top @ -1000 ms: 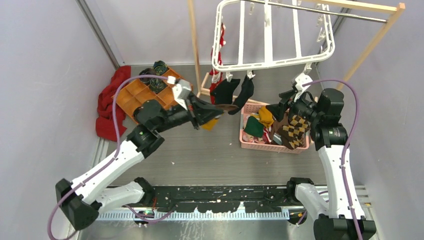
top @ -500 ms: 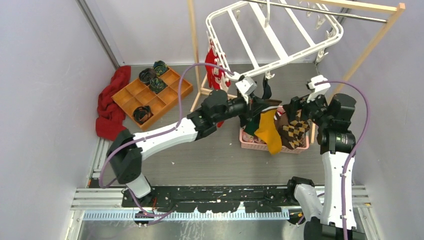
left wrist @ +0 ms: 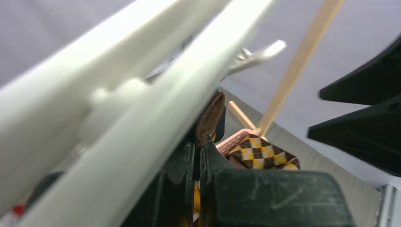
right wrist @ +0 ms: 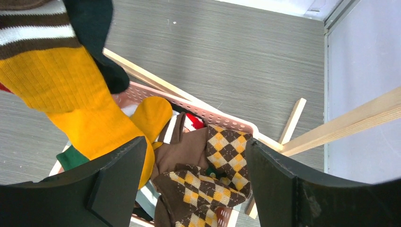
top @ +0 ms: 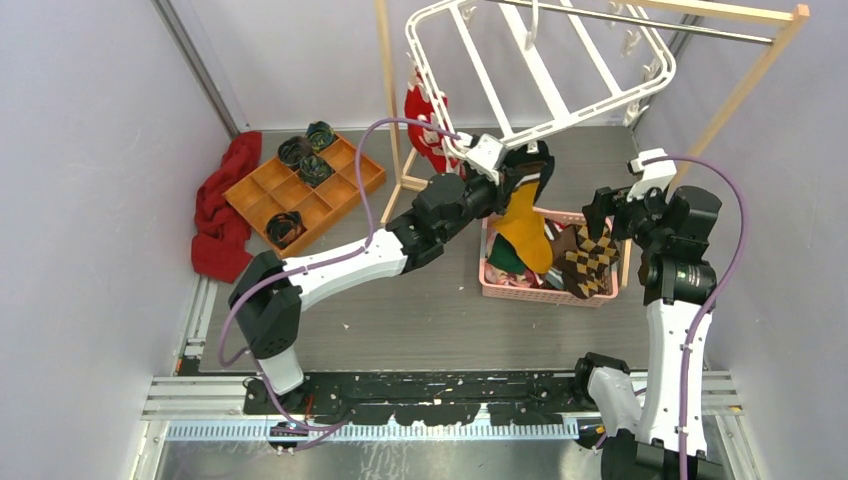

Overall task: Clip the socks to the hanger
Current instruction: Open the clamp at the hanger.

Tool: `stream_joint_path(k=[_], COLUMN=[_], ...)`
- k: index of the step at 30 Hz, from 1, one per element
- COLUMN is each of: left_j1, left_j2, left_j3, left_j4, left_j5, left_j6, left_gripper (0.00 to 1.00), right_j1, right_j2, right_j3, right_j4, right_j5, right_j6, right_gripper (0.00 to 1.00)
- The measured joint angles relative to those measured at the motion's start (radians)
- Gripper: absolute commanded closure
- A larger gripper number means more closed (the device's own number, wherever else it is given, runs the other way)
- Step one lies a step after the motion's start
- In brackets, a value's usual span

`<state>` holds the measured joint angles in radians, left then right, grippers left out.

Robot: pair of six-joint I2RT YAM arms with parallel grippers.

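Note:
The white hanger [top: 545, 75] hangs tilted from the rod. My left gripper [top: 522, 172] is up against its front bar [left wrist: 142, 94], shut on the brown cuff [left wrist: 210, 113] of a mustard-yellow sock [top: 525, 235] that dangles over the pink basket [top: 540, 292]. A black sock [right wrist: 101, 42] hangs just behind it. A red sock [top: 425, 115] is clipped at the hanger's left side. My right gripper [top: 612, 208] stands open above the basket [right wrist: 222, 118], holding nothing. The brown argyle socks [right wrist: 208, 184] lie below its fingers [right wrist: 118, 175].
The wooden rack [top: 745, 90] with its metal rod carries the hanger, and its foot lies beside the basket. An orange divided tray [top: 320, 205] with dark rolled bundles sits at the back left, next to a red cloth [top: 220, 205]. Walls close in on both sides.
My left arm has swung right and down to the hanger's front bar, carrying the yellow sock. The hanger has tilted. My right gripper has drawn back to the right and opened a little wider.

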<state>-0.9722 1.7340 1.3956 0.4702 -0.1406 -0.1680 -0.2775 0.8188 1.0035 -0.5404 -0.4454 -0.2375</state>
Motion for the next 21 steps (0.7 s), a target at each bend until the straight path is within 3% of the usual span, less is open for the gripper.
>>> stream_joint_path(k=[6,12,21], left_j1=[0.065,0.144,0.227], left_j2=[-0.091,-0.233,-0.379], left_j3=[-0.103,-0.196,-0.224], left_j4=[0.000,-0.012,-0.087], left_j5=[-0.055,-0.075,0.033], left_j6=[-0.005,-0.015,-0.050], left_gripper=[1.00,1.00,1.00], right_j1=[-0.009,-0.015,-0.017], right_j2=[0.010,0.029,0.045], right_j3=[0.028,0.085,0.167], right_j4=[-0.003,-0.065,-0.436], right_j5=[-0.033,-0.180,-0.558], right_j6=[-0.008,-0.084,-0.444], right_gripper=[0.17,0.16,0.15])
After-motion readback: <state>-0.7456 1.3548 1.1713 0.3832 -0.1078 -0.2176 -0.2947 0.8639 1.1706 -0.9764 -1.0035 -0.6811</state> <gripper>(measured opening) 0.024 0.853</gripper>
